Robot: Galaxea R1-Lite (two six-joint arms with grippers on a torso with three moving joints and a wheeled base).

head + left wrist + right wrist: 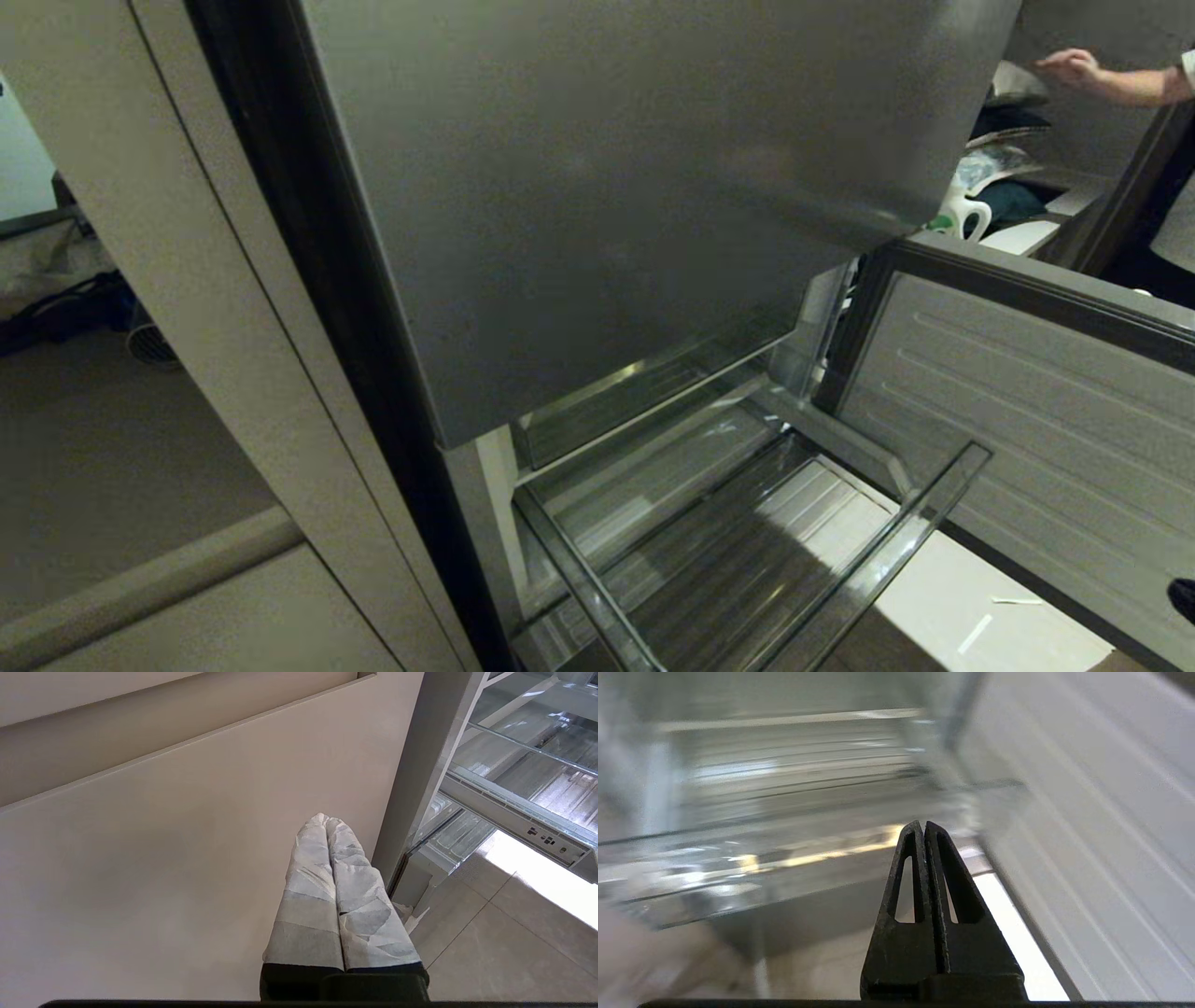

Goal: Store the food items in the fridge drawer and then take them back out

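I have the wide, shallow clear plastic fridge drawer point(747, 551) pulled out at the bottom of the fridge, its ribbed floor bare and its thick clear front lip point(878, 560) toward me. I see no potato or pepper in any view, so I judge the food is either not yet stored or already back out; I cannot tell which.

The black right gripper point(924, 828), fingers pressed together and holding nothing, points at the drawer's clear wall, near the white ribbed inner panel point(1027, 420) of the open lower door on the right. The left gripper point(326, 820), its cloth-wrapped fingers also pressed together and empty, hangs parked beside the beige cabinet panel point(163, 849) left of the fridge, out of the way.

Above the drawer hangs the grey steel upper door point(607, 187). At far right a person's hand point(1069, 67) reaches toward a counter.
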